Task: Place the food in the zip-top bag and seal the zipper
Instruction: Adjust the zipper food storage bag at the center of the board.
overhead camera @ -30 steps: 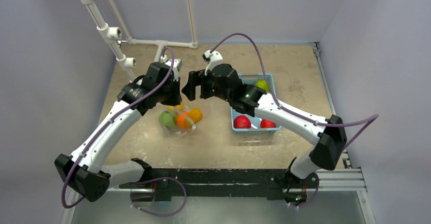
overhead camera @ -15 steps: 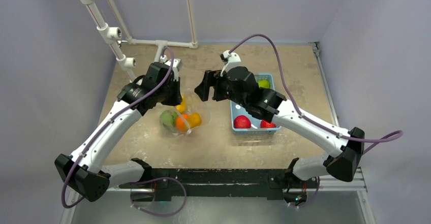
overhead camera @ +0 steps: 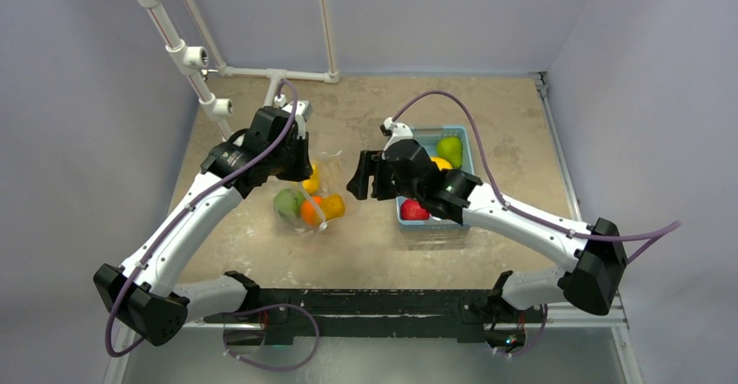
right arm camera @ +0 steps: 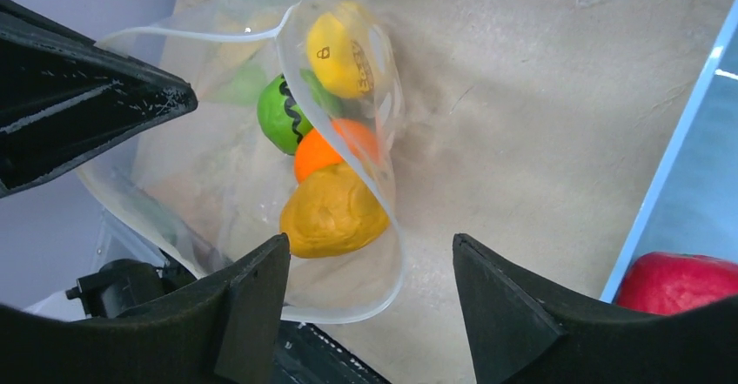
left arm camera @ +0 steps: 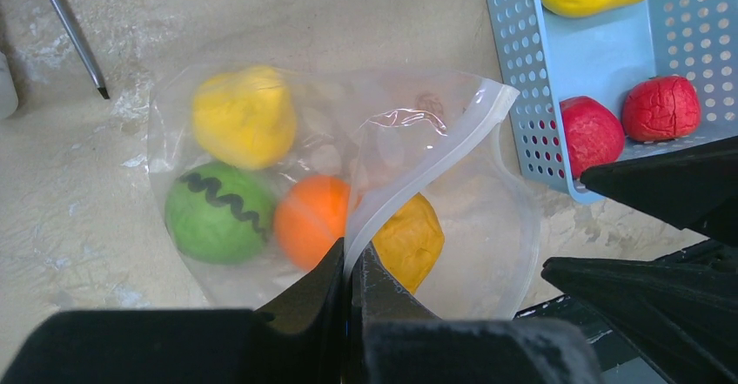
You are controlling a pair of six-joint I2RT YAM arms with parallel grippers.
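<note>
Stained beige bench [overhead camera: 365,245] carries everything: the left gripper [left arm camera: 352,266] is pressed together on the zipper [left arm camera: 439,159] of the zip-top bag [left arm camera: 487,236], lifting that edge so the mouth gapes toward the blue basket [left arm camera: 522,79]. Four pieces of food [overhead camera: 311,211] lie inside the bag, a yellow fruit [left arm camera: 244,116], a striped green fruit [left arm camera: 218,212], an orange fruit [left arm camera: 313,220] and an amber fruit [left arm camera: 409,240], while red fruits [left arm camera: 592,131] and others wait in the basket. Between bag and basket the right gripper [right arm camera: 370,253] hangs spread and empty, probably poised to grip the free edge of the bag's mouth.
</note>
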